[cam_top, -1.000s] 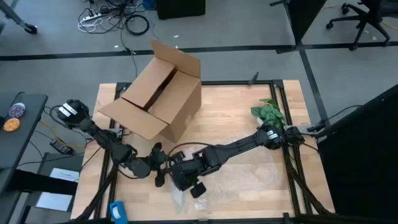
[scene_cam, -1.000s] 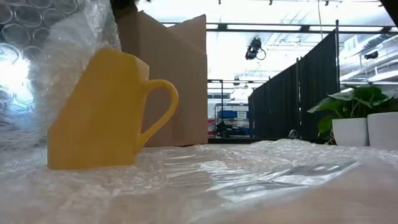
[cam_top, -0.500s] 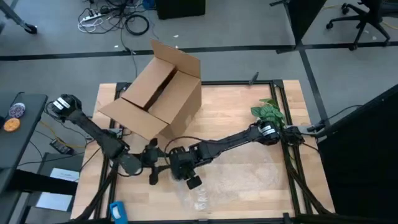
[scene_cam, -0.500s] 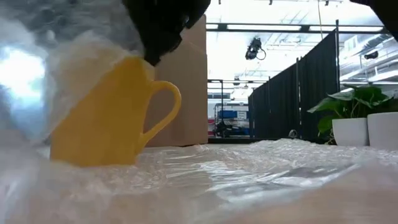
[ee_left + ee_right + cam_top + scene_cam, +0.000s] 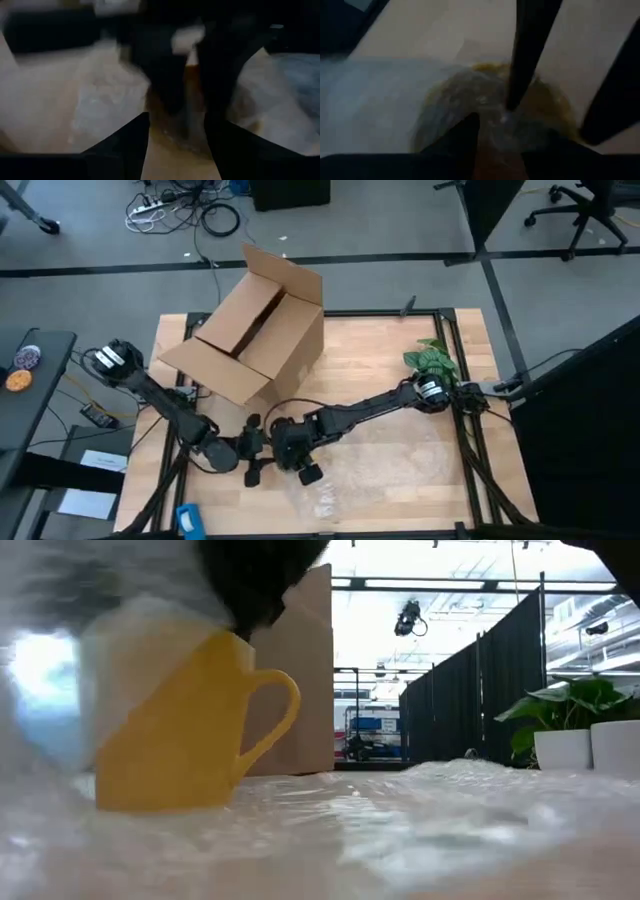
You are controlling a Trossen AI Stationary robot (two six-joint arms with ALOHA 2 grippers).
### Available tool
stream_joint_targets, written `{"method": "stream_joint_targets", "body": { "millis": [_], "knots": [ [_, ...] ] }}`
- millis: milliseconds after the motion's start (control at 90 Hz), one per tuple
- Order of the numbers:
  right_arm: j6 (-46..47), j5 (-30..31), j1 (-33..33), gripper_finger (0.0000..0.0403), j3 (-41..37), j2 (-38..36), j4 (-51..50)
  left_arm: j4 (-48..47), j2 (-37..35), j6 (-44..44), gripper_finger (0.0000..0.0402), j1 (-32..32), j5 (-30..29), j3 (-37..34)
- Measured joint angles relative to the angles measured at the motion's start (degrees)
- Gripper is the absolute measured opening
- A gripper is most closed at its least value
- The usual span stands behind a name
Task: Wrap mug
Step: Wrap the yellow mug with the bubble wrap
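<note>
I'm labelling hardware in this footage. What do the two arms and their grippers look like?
Both arms are dark, nearly black, built of slim jointed links. The left arm has a round joint housing with a pale patch at its shoulder end; the right arm shows a similar pale-marked joint near the plant. The left gripper and right gripper are dark too.

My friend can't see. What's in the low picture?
A small glossy yellow-orange mug stands on crinkly clear bubble wrap, its handle pointing right, with wrap draped over its left side. A brown cardboard box stands behind it.
</note>
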Motion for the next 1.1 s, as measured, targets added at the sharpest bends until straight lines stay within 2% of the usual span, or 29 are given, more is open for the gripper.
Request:
{"method": "stream_joint_targets", "body": {
  "millis": [333,489,656,856,978,1100],
  "knots": [
    [-0.74,5.11,0.66,0.0111,12.64,-0.24,-14.17,0.75,0.71,-0.54,0.0177,0.38,0.51,0.02],
    [-2.56,2.11,1.96,0.0111,13.81,-0.24,-13.40,0.75,0.71,-0.56,0.0177,0.38,0.52,0.02],
    [-3.32,0.17,2.68,0.0111,10.90,0.32,-11.99,1.16,0.71,0.22,0.0177,0.38,0.52,0.02],
    [-0.91,-1.09,1.68,0.0111,4.01,0.40,-5.21,1.13,0.13,0.79,0.0177,0.23,1.08,-0.03],
    [1.77,-0.93,0.62,0.0111,0.20,0.40,-4.39,-6.24,-3.50,-3.62,0.0177,-0.93,4.44,1.32],
    [2.65,-0.96,-0.25,0.0111,-2.37,0.27,-3.30,-16.69,-7.42,-5.97,0.0177,-3.74,4.70,5.23]
  ]
}}
